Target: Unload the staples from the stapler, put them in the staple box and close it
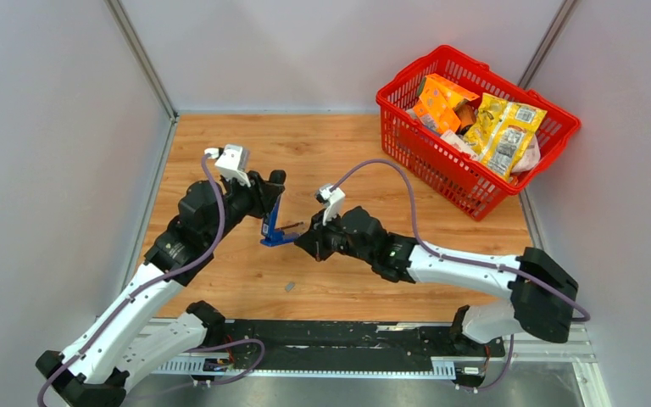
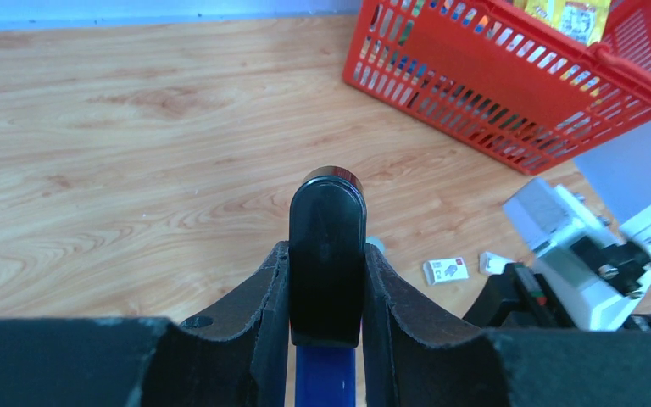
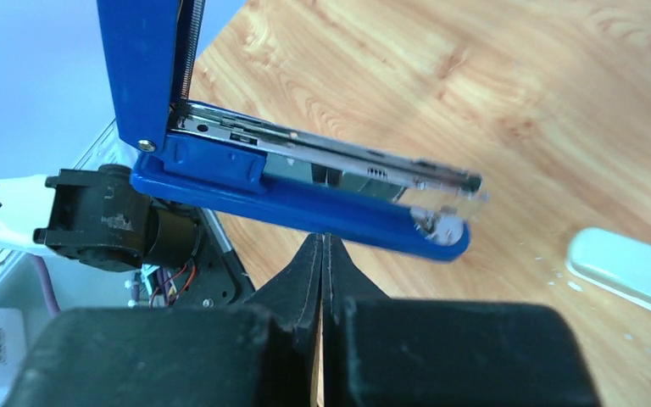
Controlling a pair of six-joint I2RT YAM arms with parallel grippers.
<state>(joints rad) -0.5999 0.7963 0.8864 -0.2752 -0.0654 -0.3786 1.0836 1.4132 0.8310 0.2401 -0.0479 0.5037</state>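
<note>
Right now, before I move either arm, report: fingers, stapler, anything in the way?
Left fingers clamp raised lid of blue stapler. Right fingers shut, empty, beside its base. Metal tray exposed; staples inside not discernible. Red mesh basket stands apart, far right.

Pale grey walls [image 1: 51, 127] enclose a wooden table [image 1: 339, 144] on three sides.

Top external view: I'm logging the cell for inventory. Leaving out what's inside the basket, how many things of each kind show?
Blue hinged stapler: 1
Red plastic mesh basket: 1
Small grey strip on the wood: 1
White-and-black robot arms: 2
Total: 5
</note>
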